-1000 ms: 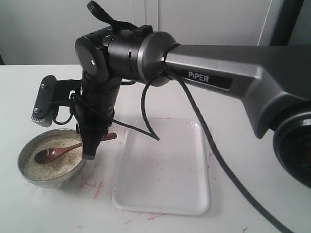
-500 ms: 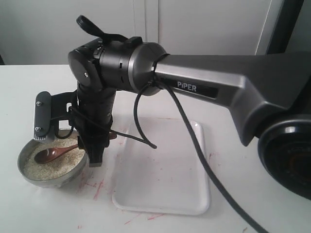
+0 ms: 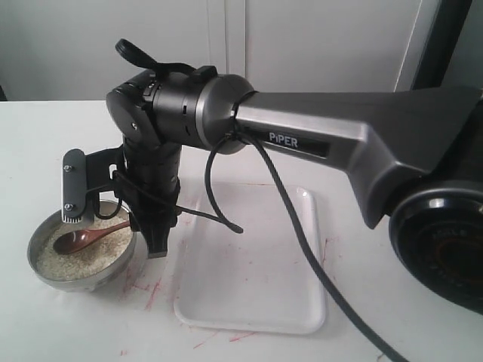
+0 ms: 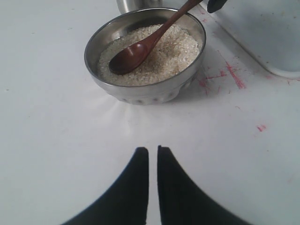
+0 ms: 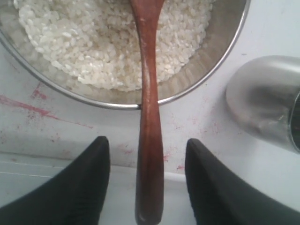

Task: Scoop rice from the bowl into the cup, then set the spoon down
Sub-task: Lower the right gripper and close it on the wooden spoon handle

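The grey metal bowl (image 3: 45, 268) (image 4: 140, 91) holds off-white rice (image 4: 176, 47) (image 5: 93, 37). The dark wooden spoon (image 3: 89, 237) (image 4: 140, 47) lies in it, oval end on the rice, handle (image 5: 149, 140) sticking out over the rim. My right gripper (image 5: 147, 145) (image 3: 155, 243) is open, one finger on each side of the handle's end, neither touching it. The shiny steel cup (image 5: 265, 101) (image 4: 136, 4) stands just beyond the bowl. My left gripper (image 4: 153, 150) is slightly open and empty above bare table, short of the bowl.
A white rectangular tray (image 3: 256, 264) (image 4: 262, 33) lies right of the bowl, its edge (image 5: 42, 164) under my right gripper. Red marks (image 4: 233, 75) stain the white table beside the bowl. The right arm (image 3: 317, 143) spans the scene.
My right gripper has sunk and shifted slightly right, away from the bowl's middle toward the handle's end. The wrist has turned. Spoon and bowl have not moved.
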